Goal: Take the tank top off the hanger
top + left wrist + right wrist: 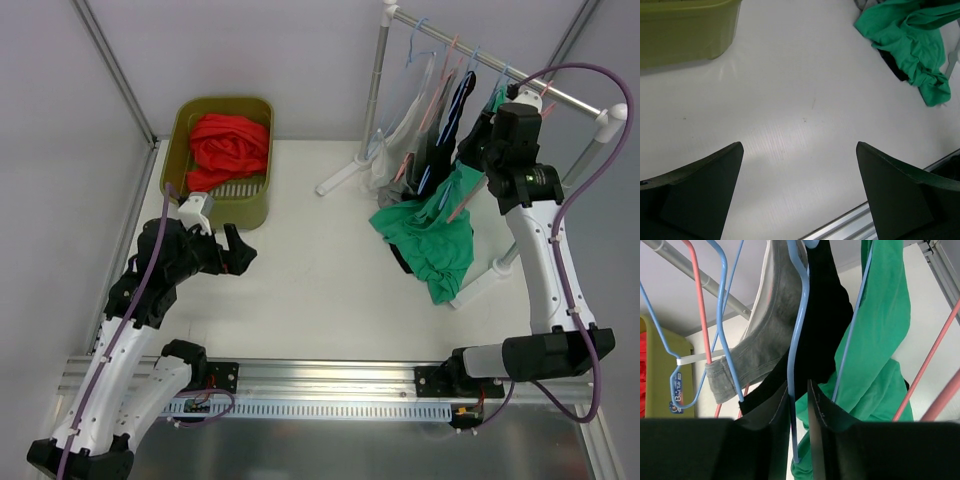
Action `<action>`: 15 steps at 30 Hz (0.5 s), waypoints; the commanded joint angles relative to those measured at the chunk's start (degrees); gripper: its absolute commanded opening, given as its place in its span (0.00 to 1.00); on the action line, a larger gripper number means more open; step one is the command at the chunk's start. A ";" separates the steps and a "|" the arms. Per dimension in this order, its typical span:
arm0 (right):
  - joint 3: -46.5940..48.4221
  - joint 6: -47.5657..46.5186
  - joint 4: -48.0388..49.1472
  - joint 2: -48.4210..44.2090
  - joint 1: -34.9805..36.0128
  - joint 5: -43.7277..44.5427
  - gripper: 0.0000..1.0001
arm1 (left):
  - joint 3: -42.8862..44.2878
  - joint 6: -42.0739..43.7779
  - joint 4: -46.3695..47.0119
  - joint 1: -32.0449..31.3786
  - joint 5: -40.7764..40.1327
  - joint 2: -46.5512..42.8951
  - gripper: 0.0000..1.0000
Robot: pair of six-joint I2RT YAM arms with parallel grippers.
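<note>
Grippers: right gripper (799, 440), far right, jaws nearly together around blue hanger (797, 335), grip unclear; left gripper (800, 190), near left, jaws wide apart.

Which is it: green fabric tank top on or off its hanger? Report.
On. The green fabric tank top rises along a thin blue wire hanger; its lower part sags to the white table.
</note>
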 commanded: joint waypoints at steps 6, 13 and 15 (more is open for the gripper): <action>-3.55 4.00 6.05 -5.42 0.88 5.18 0.01 | 0.02 1.98 0.79 -0.39 1.20 -0.95 0.99; -2.95 5.85 7.11 -8.67 0.88 2.72 0.00 | -0.06 2.07 0.71 -0.57 2.44 -0.69 0.99; -2.68 5.94 7.11 -9.20 0.88 1.49 0.00 | -0.06 2.07 0.71 -0.66 2.53 -1.04 0.99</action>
